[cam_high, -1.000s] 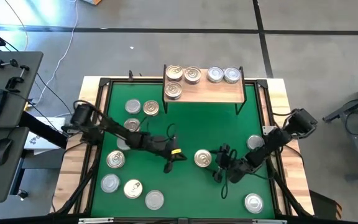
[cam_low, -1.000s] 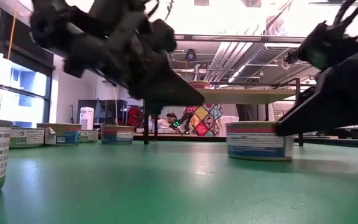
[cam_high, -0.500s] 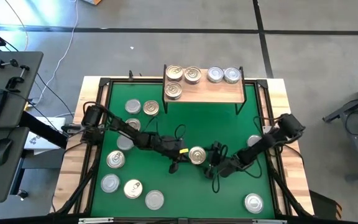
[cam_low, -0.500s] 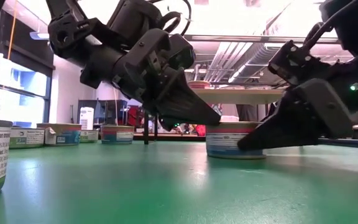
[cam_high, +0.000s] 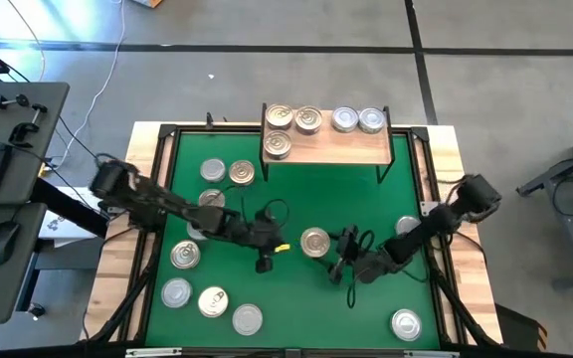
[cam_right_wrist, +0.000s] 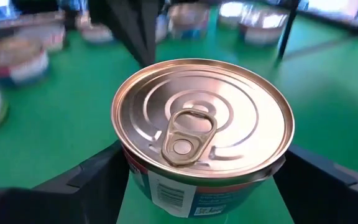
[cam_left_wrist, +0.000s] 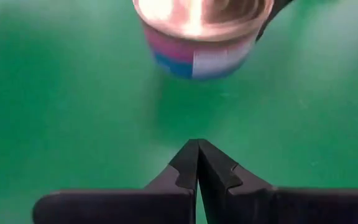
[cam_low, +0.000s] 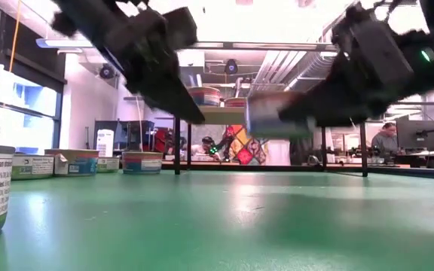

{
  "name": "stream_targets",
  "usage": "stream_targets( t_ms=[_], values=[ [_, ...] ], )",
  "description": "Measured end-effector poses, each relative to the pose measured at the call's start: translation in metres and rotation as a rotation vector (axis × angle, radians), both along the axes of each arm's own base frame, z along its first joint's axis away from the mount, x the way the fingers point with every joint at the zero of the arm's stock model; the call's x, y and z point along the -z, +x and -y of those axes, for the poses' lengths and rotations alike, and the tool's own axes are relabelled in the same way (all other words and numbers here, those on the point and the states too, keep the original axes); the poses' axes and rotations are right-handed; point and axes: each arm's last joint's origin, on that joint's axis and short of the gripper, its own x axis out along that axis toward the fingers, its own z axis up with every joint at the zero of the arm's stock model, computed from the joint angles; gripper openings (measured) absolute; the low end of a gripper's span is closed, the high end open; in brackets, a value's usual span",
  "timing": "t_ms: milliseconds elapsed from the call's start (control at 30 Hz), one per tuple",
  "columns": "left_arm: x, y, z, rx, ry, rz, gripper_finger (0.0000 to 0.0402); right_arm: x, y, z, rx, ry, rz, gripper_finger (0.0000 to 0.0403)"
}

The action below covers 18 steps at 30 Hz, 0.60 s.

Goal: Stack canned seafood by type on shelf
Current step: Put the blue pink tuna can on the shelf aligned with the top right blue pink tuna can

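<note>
Gold-lidded round flat tin w/ pull tab point(cam_right_wrist: 201, 134) sits between the right gripper point(cam_high: 334, 256) fingers, clamped both sides, lifted clear of the green mat point(cam_low: 224, 226) per low view. From above the tin is just at the gripper's 10 o'clock, mid-mat. Right arm stretches low from the table's 3 o'clock edge. Left gripper point(cam_high: 264, 261) fingers pressed together, empty, near the tin at its 9 o'clock. Light wood shelf on black legs point(cam_high: 331, 147) at 12 o'clock, holding five tins.
</note>
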Motion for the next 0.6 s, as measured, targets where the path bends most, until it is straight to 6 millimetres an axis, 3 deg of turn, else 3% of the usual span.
stream_targets(
  t_ms=[133, 267, 400, 600],
  values=[
    [-0.038, -0.018, -0.004, -0.074, 0.093, 0.081, 0.0000, -0.032, 0.004, 0.023, 0.040, -0.083, 0.043, 0.0330],
    [-0.077, -0.028, -0.020, -0.111, 0.144, 0.226, 0.0000, -0.063, 0.009, 0.061, 0.119, -0.162, 0.083, 0.0330],
    [-0.113, -0.024, -0.054, -0.136, 0.209, 0.306, 0.0000, -0.084, 0.011, 0.113, 0.219, -0.196, 0.105, 0.0330],
    [-0.146, 0.000, -0.117, -0.149, 0.270, 0.324, 0.0000, -0.087, 0.010, 0.189, 0.293, -0.146, 0.111, 0.0330]
  ],
)
